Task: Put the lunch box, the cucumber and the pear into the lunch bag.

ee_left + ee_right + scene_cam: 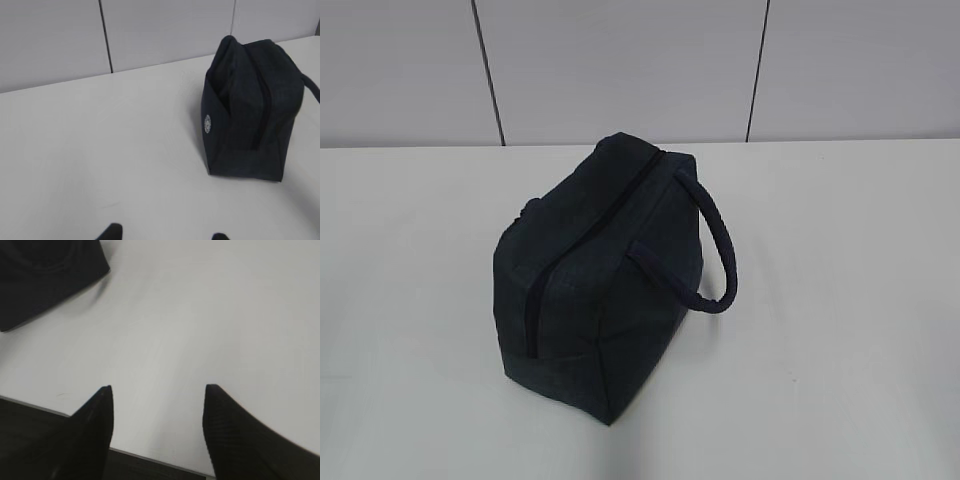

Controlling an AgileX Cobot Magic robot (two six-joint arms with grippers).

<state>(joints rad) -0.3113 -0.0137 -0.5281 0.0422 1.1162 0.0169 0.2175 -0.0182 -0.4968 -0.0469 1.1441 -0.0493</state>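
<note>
The dark navy lunch bag (595, 280) stands on the white table, its zip shut along the top and one padded handle (715, 250) looping to the right. It also shows in the left wrist view (247, 112) at the right, and a corner of it in the right wrist view (45, 275) at the top left. The lunch box, the cucumber and the pear are out of view. My left gripper (165, 236) is open and empty over bare table, well short of the bag. My right gripper (157, 390) is open and empty above the table's near edge. Neither gripper shows in the exterior view.
The white table (840, 300) runs back to a grey panelled wall (620, 60). The table's front edge (150, 456) shows in the right wrist view, with dark space below it.
</note>
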